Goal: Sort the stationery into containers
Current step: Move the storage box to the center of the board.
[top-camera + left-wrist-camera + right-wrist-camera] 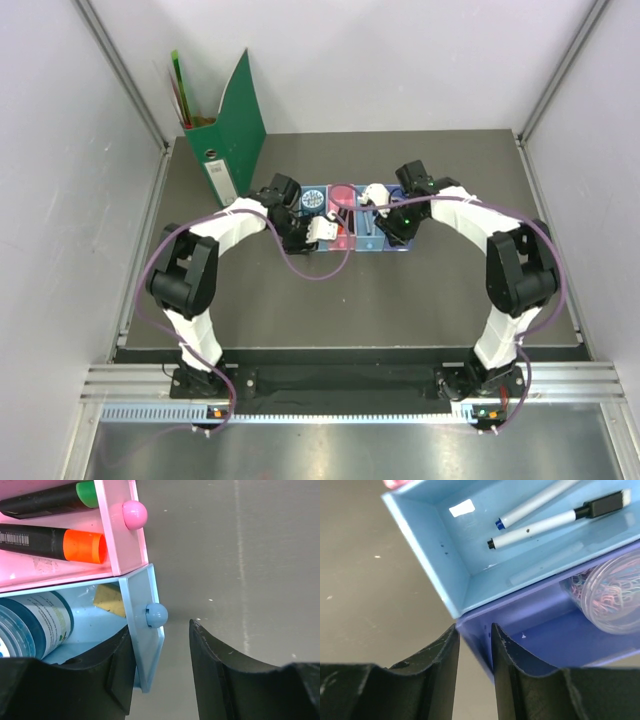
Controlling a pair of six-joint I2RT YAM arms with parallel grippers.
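while both grippers straddle tray walls, the stationery lies in its trays

seen from above, two arms rise from the near edge of the table (400, 300) and bend inward to a row of four small trays mid-table.

in the left wrist view, the left gripper (161, 635) is open at a medium width. one finger is inside the blue tray (140, 630), against its end wall. the other is outside and clear of the wall, with the wall's round blue knob (156, 615) between them. in that tray lie a bluish round tub (30, 625) with a printed label and a small yellow piece (112, 600). the pink tray (127, 545) touches it on the far side. it holds an orange-and-black highlighter (55, 542) and, beyond it, a black green-capped marker (50, 497).

in the right wrist view, the right gripper (474, 630) is narrow, its fingers pressed to either side of the purple tray (530, 630) wall at a near corner. a clear round tub (615, 597) of coloured paper clips sits in that tray. the light blue tray (435, 555) touches it beyond and holds two white pens (545, 522) side by side.

farthest back, a tall green file holder (235, 130) stands at the table's rear left.
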